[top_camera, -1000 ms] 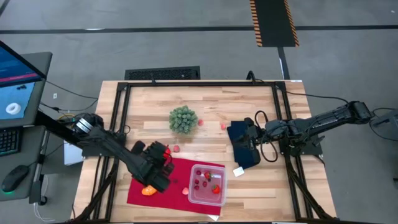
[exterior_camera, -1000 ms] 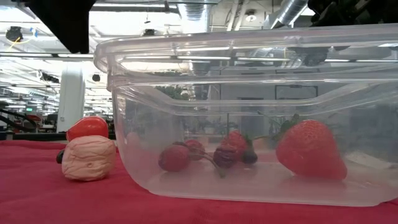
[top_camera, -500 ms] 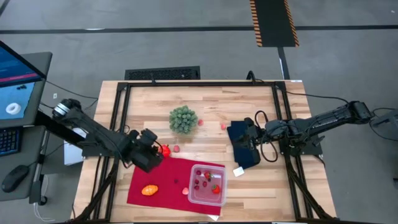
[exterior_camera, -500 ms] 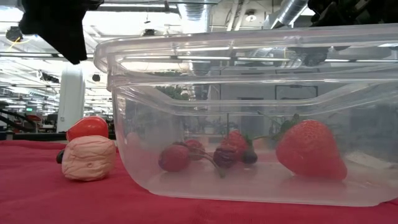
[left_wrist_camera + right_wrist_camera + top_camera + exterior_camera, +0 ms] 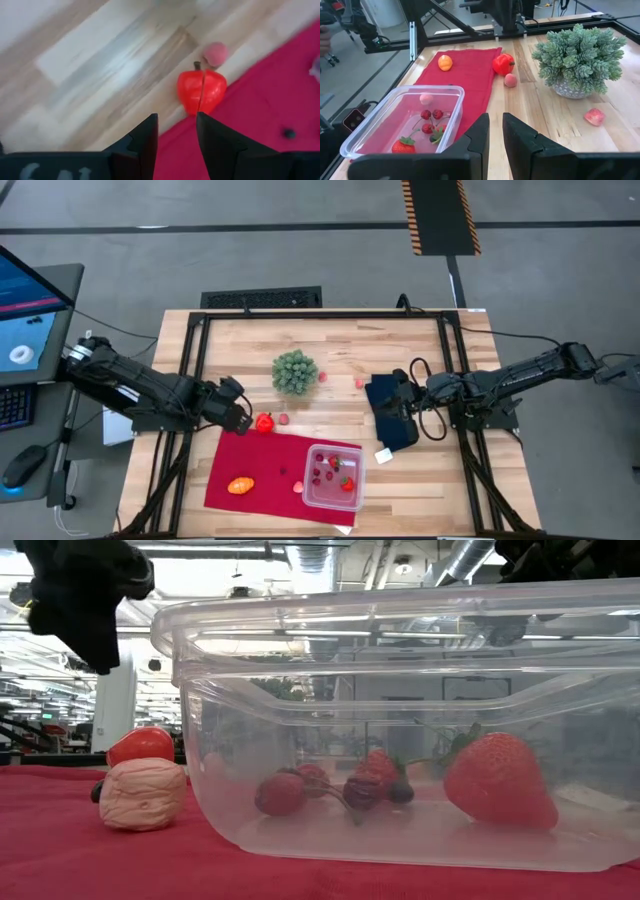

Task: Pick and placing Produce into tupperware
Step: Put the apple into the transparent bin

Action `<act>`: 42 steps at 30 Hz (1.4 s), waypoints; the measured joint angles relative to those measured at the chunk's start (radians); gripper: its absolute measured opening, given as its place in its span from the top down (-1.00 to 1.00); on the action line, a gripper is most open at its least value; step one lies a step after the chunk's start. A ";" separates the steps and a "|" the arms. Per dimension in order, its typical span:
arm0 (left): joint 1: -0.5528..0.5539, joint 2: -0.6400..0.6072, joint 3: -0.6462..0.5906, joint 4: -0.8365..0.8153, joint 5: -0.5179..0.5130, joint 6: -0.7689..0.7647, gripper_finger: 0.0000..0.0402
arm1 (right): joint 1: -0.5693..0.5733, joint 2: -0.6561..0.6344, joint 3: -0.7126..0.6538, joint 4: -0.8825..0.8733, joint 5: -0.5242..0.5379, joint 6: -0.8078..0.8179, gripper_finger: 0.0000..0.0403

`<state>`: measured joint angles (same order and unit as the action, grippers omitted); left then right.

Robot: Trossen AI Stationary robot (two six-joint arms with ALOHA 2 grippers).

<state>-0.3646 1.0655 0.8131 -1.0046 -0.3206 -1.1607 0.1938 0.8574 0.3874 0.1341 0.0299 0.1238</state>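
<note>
Tupperware [image 5: 334, 478] on red cloth [image 5: 250, 465], green bushy ball [image 5: 295, 371] behind, left claw [image 5: 176, 131] slightly open, empty, facing red pepper [image 5: 201, 90]

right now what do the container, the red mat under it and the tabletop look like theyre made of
Container: clear, glossy plastic, faintly tinted; the strawberry and the room show through its walls, and its rim catches highlights.
Red mat: probably cloth, matte with a soft, fuzzy surface in the low view.
Tabletop: light wood planks with visible grain and seams, smooth, possibly sealed.
</note>
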 joint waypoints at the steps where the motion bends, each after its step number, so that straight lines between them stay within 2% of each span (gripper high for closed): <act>1: 0.000 0.001 0.000 0.004 -0.003 0.045 0.38 | 0.000 0.000 0.000 0.000 0.000 0.000 0.62; 12: 0.055 0.096 0.000 0.064 -0.005 0.349 0.38 | 0.000 0.000 0.000 -0.002 0.000 0.000 0.62; 19: 0.106 0.149 0.000 0.188 0.072 0.492 0.38 | 0.000 0.000 0.000 -0.001 0.000 0.000 0.62; 27: 0.125 0.198 0.000 0.222 0.100 0.501 0.35 | 0.000 0.000 0.000 0.000 0.000 0.000 0.62; 33: 0.123 0.196 0.000 0.238 0.112 0.518 0.07 | 0.000 0.000 0.000 0.000 0.000 0.000 0.62; 42: 0.122 0.208 0.000 0.230 0.144 0.456 -0.53 | 0.000 0.000 0.000 -0.002 0.000 0.000 0.62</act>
<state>-0.2428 1.2733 0.8135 -0.7743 -0.1771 -0.7043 0.1939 0.8574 0.3878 0.1326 0.0299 0.1241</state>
